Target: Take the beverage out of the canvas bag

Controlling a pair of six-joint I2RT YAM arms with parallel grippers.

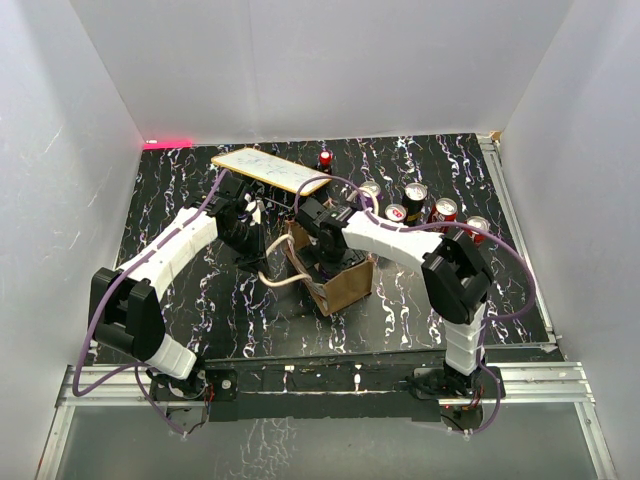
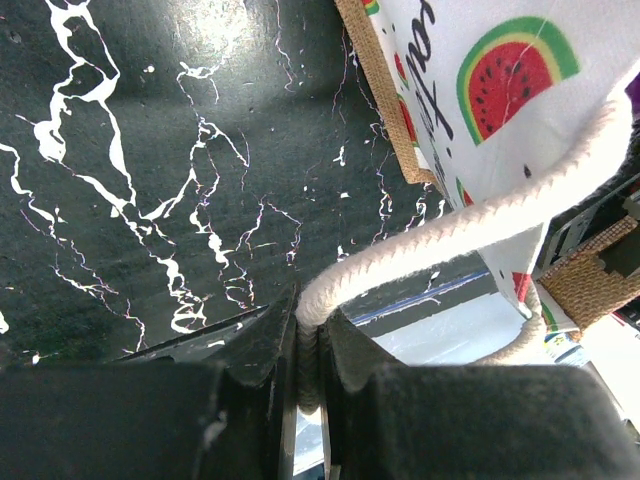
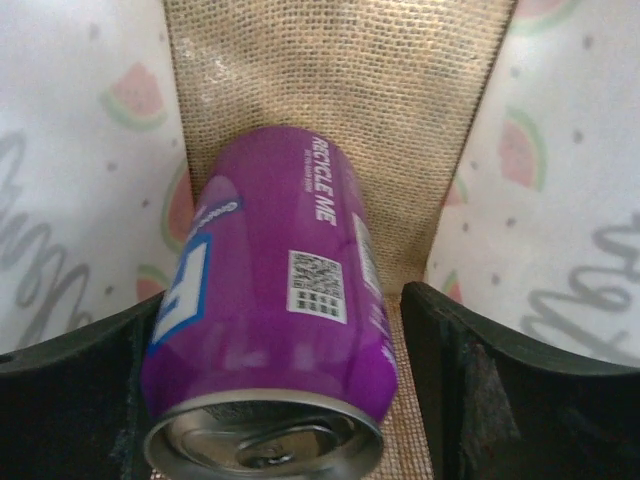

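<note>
The shiny purple drink can (image 3: 270,300) sits inside the small brown canvas bag (image 1: 348,288), lid end facing the right gripper (image 3: 280,305). That gripper is wide open, one finger each side, holding nothing. The left gripper (image 2: 308,345) is squeezed tight on the cream rope handle (image 2: 470,225).

- We count two arms, the left arm (image 1: 175,248) and the right arm (image 1: 390,238).
- Each arm has one gripper, so two: the left gripper (image 2: 308,345) and the right gripper (image 3: 285,390).
- We see one bag (image 1: 350,285).
- The bag has two rope loops: one handle (image 2: 450,225) and a second handle (image 2: 515,345).
- We find one purple can (image 3: 265,300) inside the bag.
- Outside the bag we count five cans (image 1: 415,192) in one group.
- There is one more small red-topped thing (image 1: 325,158). We cannot tell if it is a can or a bottle.
- We see one flat board (image 1: 270,170).
</note>
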